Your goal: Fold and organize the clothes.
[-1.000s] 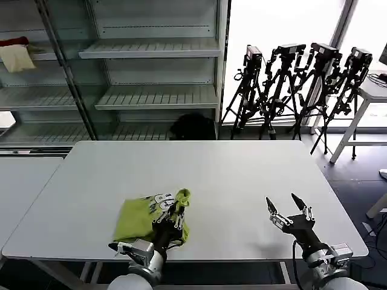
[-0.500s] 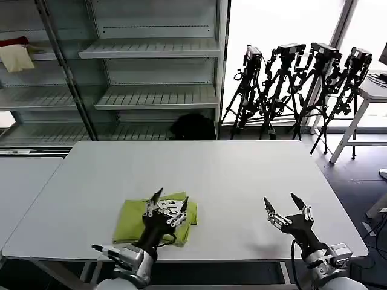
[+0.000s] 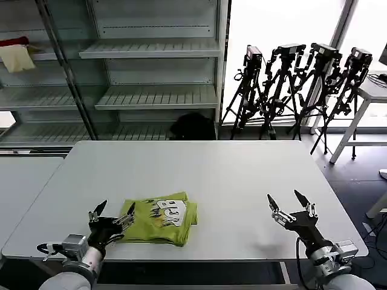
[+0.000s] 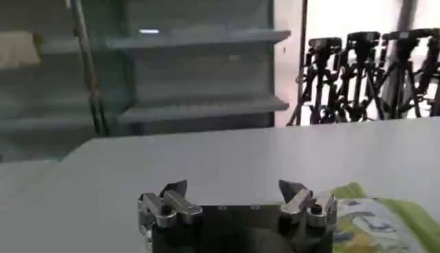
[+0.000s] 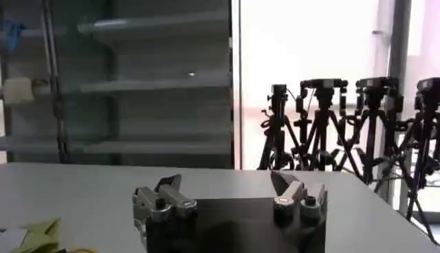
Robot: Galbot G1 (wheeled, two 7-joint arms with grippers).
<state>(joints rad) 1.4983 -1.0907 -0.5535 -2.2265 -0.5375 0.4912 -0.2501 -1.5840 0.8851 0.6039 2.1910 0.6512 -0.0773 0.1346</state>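
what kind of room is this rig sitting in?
Probably a robot lab or data-collection space, not a home. A row of camera tripods stands by the window, bare metal shelving lines the back wall, and a plain white table holds one folded T-shirt.

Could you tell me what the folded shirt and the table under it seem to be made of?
The T-shirt looks like soft, matte knit fabric, likely cotton: it creases and lies limp in layers, with a white-and-dark print on top. The table looks like a hard, smooth laminate or painted board: flat, pale grey, faintly sheened.
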